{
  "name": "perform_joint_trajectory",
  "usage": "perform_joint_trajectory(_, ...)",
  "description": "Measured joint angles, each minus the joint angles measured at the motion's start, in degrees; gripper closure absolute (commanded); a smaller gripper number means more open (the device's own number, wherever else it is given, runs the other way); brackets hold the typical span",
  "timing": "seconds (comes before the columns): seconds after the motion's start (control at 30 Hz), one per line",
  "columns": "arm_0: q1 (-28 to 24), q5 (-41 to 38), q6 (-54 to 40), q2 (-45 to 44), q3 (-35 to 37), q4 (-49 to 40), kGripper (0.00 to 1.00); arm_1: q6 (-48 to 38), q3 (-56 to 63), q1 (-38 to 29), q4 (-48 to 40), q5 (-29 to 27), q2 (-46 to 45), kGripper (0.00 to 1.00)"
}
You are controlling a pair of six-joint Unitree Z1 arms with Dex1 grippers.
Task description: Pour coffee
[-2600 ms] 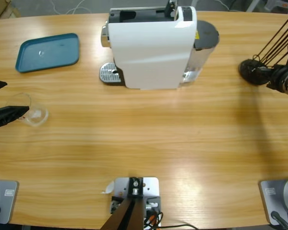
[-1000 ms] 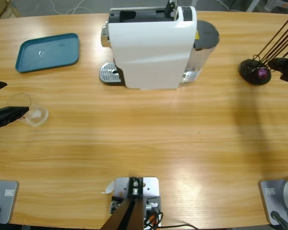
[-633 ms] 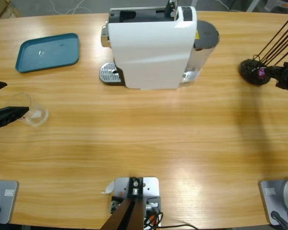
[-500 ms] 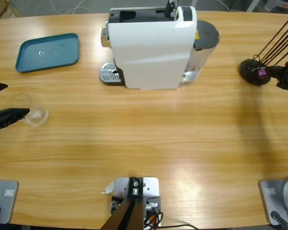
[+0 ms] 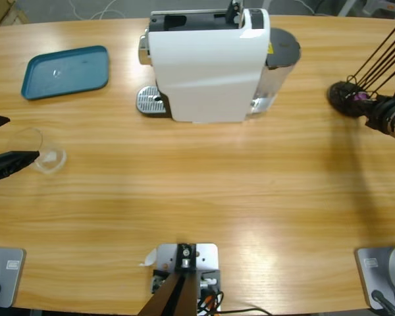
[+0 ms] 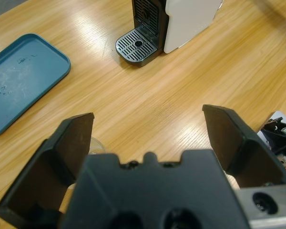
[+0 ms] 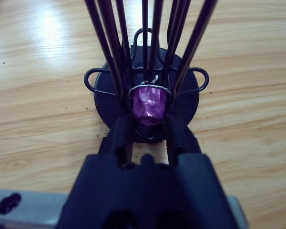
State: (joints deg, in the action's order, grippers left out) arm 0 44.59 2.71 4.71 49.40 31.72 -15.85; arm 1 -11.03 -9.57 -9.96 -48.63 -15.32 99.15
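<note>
long wooden table (image 5: 204, 197) underneath everything; white capsule coffee machine (image 5: 207, 66) at the far middle, drip grate (image 5: 151, 101) toward the teal tray (image 5: 66, 71), which lies well apart at the far left. next down in size, black wire capsule rack (image 7: 147, 95) at the right edge, rods rising from a round base. left gripper (image 6: 152, 138) at the left edge, jaws spread wide, holding nothing, with a small clear glass (image 5: 43, 153) just beside one jaw, not between the two as far as the wrist view tells; rim only barely showing there. no coffee visible anywhere: glass looks empty, nothing under the spout. smallest of all, purple capsule (image 7: 150, 106) seated in the rack's lowest ring. right gripper (image 7: 148, 131) nosed in low at the rack base, jaws drawn narrow on either side of the capsule; whether actually pinching it or just flanking it, cannot tell. step in hand, by judgement: fetching the capsule. best done by squaring up on the capsule body below its rim, closing gently so the foil shell does not crush, then drawing straight back out of the ring rather than upward into the rods, to avoid tipping the light rack.
</note>
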Motion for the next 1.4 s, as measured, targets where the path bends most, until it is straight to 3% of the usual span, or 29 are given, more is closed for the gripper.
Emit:
perform_joint_trajectory(0.4,0.0,0.0,0.0,0.0,-0.1,0.0,0.018,0.0,0.3,0.0,-3.3,0.0,2.6,0.756)
perform_joint_trajectory(0.5,0.0,0.0,0.0,0.0,-0.1,0.0,0.018,0.0,0.3,0.3,-3.5,0.2,2.6,0.775)
perform_joint_trajectory(0.57,0.0,0.0,0.0,0.0,-0.1,0.0,0.018,0.0,0.3,0.5,-3.6,0.4,2.6,0.859)
perform_joint_trajectory(0.7,0.0,0.0,0.0,0.0,-0.1,0.0,0.018,0.0,0.3,0.6,-3.9,0.4,2.7,0.868)
perform_joint_trajectory(0.8,0.0,0.0,0.0,0.0,-0.2,0.0,0.018,0.0,0.5,0.8,-4.1,0.4,2.7,0.931)
perform_joint_trajectory(1.4,0.0,0.0,0.0,0.0,-0.3,0.0,0.018,0.1,0.7,1.1,-5.9,0.9,3.8,1.0)
